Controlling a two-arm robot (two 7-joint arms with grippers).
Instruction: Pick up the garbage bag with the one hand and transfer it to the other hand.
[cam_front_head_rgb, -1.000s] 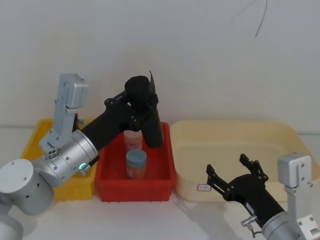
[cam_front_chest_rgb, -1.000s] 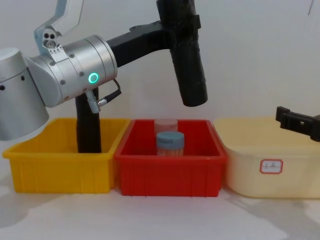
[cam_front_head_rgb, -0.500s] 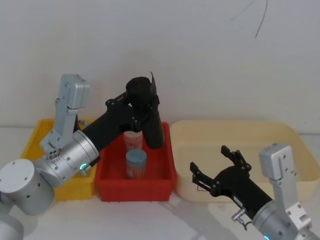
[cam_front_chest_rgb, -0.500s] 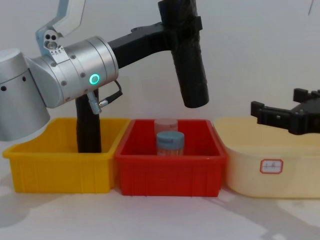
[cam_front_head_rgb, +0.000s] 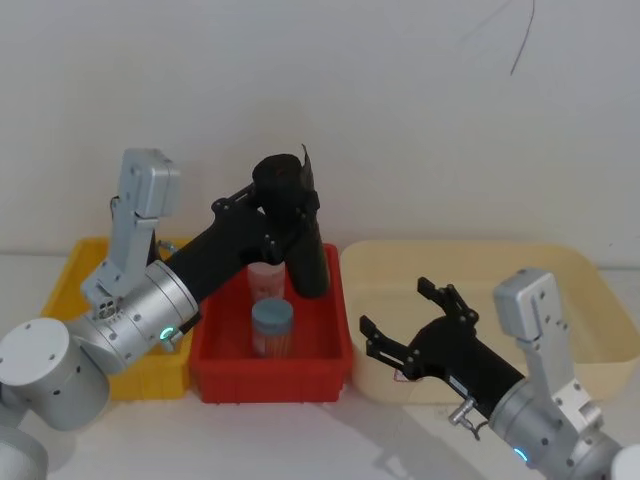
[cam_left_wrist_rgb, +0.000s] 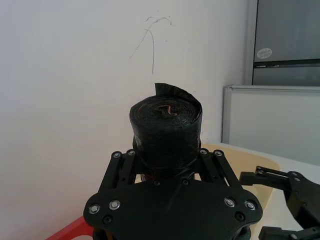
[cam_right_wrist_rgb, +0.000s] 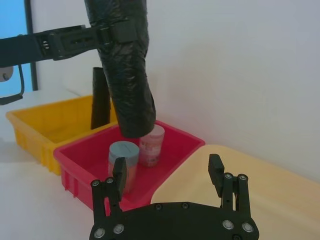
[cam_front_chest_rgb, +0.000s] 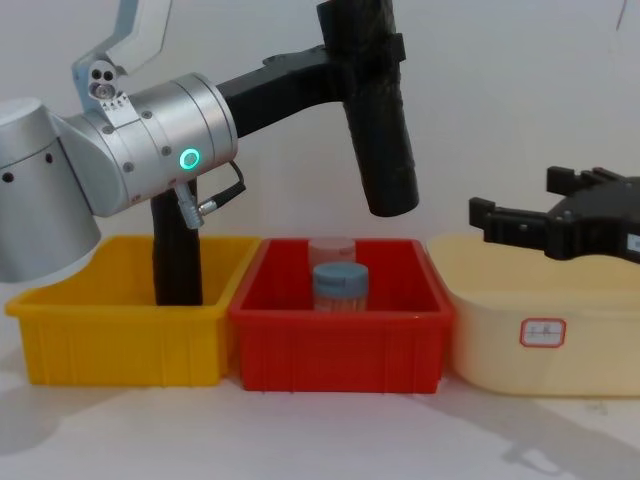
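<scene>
In the yellow bin (cam_front_chest_rgb: 120, 350) a second black roll (cam_front_chest_rgb: 178, 255) is standing upright. The left gripper (cam_front_head_rgb: 285, 212) is clamping the garbage bag (cam_front_chest_rgb: 385, 150) near its top end, and the bag is hanging, slightly tilted, above the red bin (cam_front_chest_rgb: 340, 355). The right gripper (cam_front_head_rgb: 400, 310) is hovering wide open and empty over the cream tub (cam_front_head_rgb: 560, 262), apart from the bag.

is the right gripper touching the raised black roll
No, the chest view shows bare wall between the open right gripper, above the cream tub, and the black roll that the left gripper holds.
</scene>
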